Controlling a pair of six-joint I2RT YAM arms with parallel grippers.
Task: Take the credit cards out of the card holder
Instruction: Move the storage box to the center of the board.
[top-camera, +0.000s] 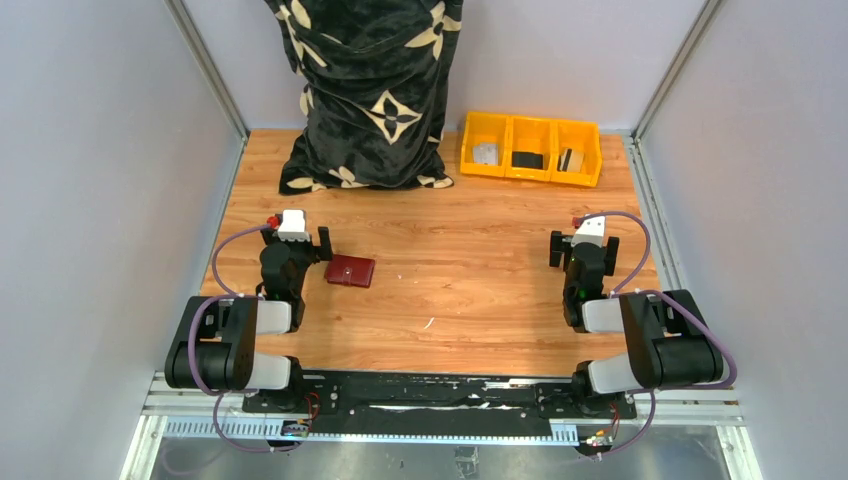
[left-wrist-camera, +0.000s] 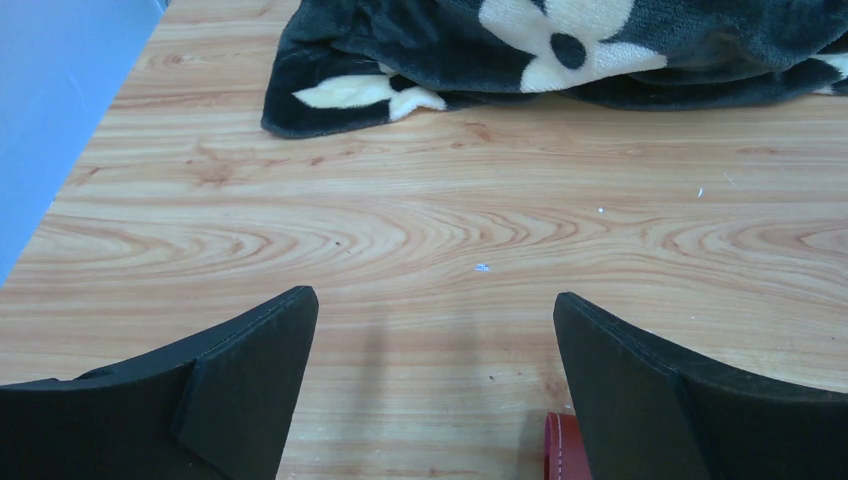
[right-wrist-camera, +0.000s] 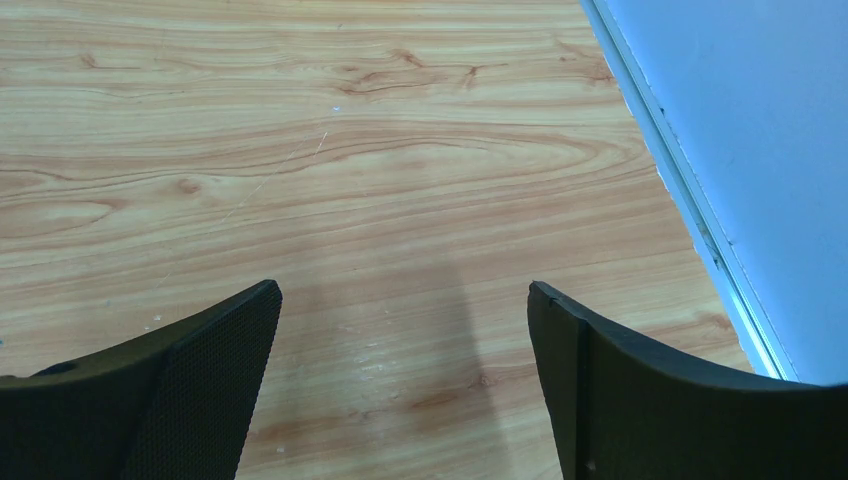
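Note:
The maroon card holder (top-camera: 350, 270) lies closed and flat on the wooden table, just right of my left gripper (top-camera: 298, 240). In the left wrist view only its red stitched edge (left-wrist-camera: 562, 448) shows at the bottom, beside the right finger. My left gripper (left-wrist-camera: 435, 310) is open and empty over bare wood. My right gripper (top-camera: 584, 244) is open and empty at the right side of the table, far from the holder; its wrist view (right-wrist-camera: 403, 295) shows only bare wood between the fingers. No credit cards show outside the holder.
A yellow three-compartment bin (top-camera: 531, 149) with small items stands at the back right. A dark floral plush blanket hangs at the back, left of centre, its hem also in the left wrist view (left-wrist-camera: 480, 60). Grey walls and metal rails (right-wrist-camera: 690, 220) bound the table.

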